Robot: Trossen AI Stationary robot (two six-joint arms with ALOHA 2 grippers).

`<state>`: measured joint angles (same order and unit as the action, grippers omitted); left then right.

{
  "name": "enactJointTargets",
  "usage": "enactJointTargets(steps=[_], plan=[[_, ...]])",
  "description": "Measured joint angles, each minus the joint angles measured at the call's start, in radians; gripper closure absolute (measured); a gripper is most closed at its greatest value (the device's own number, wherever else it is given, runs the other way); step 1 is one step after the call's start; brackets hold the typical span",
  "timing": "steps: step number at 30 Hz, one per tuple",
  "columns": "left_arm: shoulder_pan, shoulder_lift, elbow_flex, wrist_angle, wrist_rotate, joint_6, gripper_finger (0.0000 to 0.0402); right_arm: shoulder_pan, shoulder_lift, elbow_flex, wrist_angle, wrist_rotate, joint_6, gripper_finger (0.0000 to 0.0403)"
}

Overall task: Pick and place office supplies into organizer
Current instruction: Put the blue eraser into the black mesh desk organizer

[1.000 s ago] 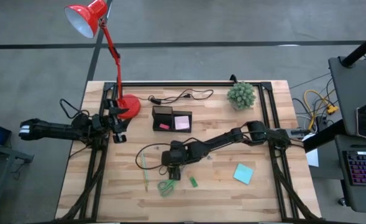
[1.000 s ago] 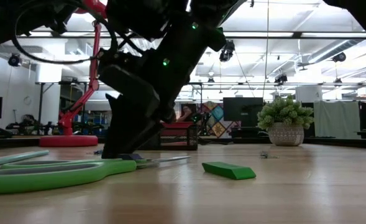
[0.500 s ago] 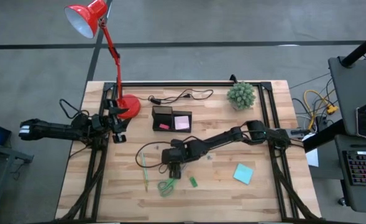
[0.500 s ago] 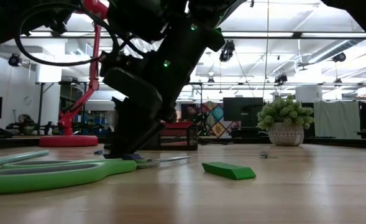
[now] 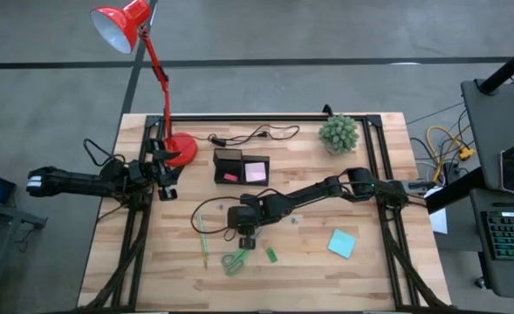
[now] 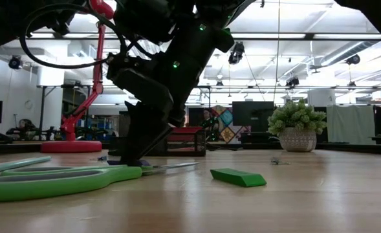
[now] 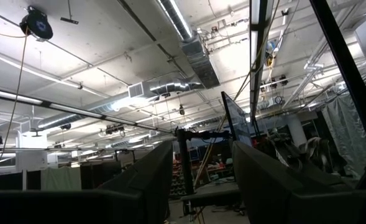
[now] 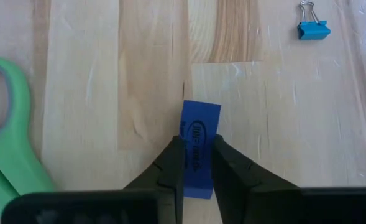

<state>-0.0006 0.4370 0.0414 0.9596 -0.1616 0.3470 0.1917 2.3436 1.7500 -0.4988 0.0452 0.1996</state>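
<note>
Right gripper (image 8: 193, 163) is pinching a blue eraser (image 8: 199, 149) at the scissors' (image 5: 233, 260) twelve o'clock; lifting toward the organizer (image 5: 242, 166) comes next; left gripper (image 5: 165, 166) is idling, jaws part open.

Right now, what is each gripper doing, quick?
Left gripper: open, holding nothing, parked near the lamp base.
Right gripper: closed on a blue eraser lying on the table.

Print on the eraser

The blue eraser (image 8: 199, 152) between my fingers bears a dark oval logo; I can't read its letters.
</note>
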Motion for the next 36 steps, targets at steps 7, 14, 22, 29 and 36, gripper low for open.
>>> enactJointTargets(steps=[7, 14, 22, 29, 36], plan=[[0.000, 0.000, 0.000, 0.000, 0.000, 0.000, 0.0246, 0.001, -0.008, -0.002, 0.000, 0.003, -0.002, 0.0349], [0.000, 0.000, 0.000, 0.000, 0.000, 0.000, 0.0246, 0.001, -0.019, -0.005, 0.006, 0.004, -0.002, 0.0349], [0.000, 0.000, 0.000, 0.000, 0.000, 0.000, 0.0246, -0.002, -0.036, -0.008, -0.004, 0.003, -0.014, 0.0349], [0.000, 0.000, 0.000, 0.000, 0.000, 0.000, 0.0246, -0.002, -0.043, -0.008, -0.004, 0.003, -0.016, 0.0349], [0.000, 0.000, 0.000, 0.000, 0.000, 0.000, 0.0246, -0.002, -0.071, -0.008, 0.005, 0.004, -0.017, 0.0349]])
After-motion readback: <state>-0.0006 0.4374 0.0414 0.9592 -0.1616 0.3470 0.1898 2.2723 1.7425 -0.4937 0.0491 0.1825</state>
